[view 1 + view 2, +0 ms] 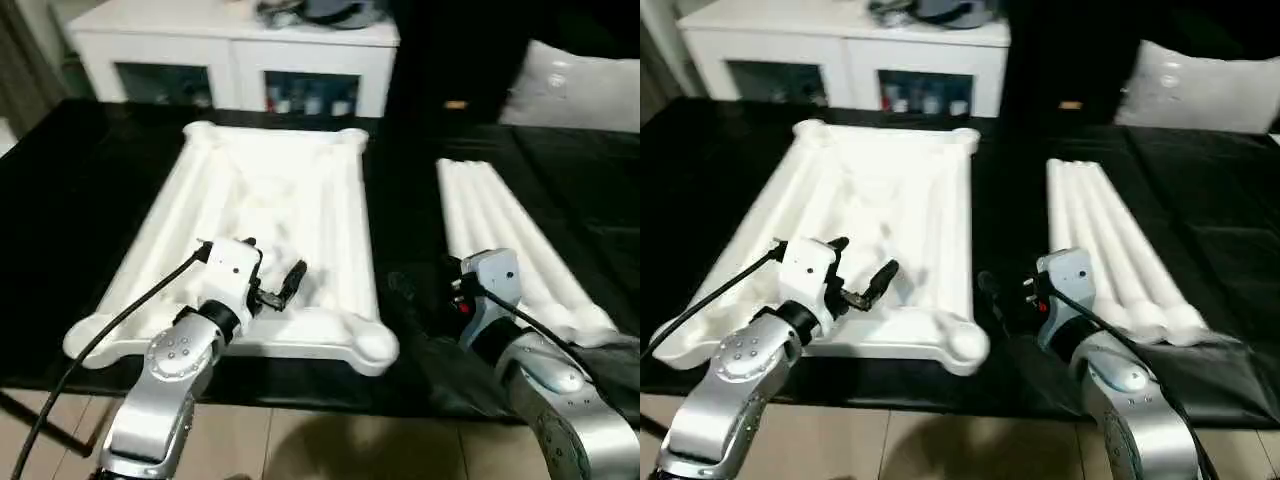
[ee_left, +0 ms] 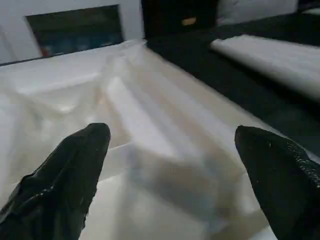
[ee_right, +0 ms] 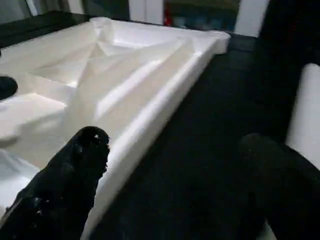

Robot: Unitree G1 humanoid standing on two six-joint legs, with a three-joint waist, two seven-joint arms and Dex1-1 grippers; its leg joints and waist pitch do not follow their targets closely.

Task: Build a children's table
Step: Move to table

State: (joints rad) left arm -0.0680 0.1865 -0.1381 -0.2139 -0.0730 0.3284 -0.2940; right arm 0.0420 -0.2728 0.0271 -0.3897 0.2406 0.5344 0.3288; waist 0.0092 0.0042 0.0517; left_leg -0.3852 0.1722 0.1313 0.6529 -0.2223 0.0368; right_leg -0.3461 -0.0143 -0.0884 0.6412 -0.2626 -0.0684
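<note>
The left gripper (image 1: pixel 272 268) hangs over the near end of the white table top (image 1: pixel 262 200), its 2 black fingers (image 2: pixel 75 165) spread wide and holding nothing. The top lies upside down on the black desk (image 1: pixel 70 190), ribbed underside up, with a round socket at each corner; its ribs run away ahead of those fingers, and the near right socket (image 1: pixel 375 343) sits just to their right.

The right gripper (image 3: pixel 175 165) hovers over the bare black strip of desk between the top and the legs, its fingers (image 3: pixel 70 175) also wide apart and empty. The top's long edge lies just left of its left finger. The 4 white tube legs (image 1: pixel 510 240) lie side by side on the desk just right of its right finger, running away from the robot.

Beyond the desk stands a white cabinet (image 1: pixel 230 50).
</note>
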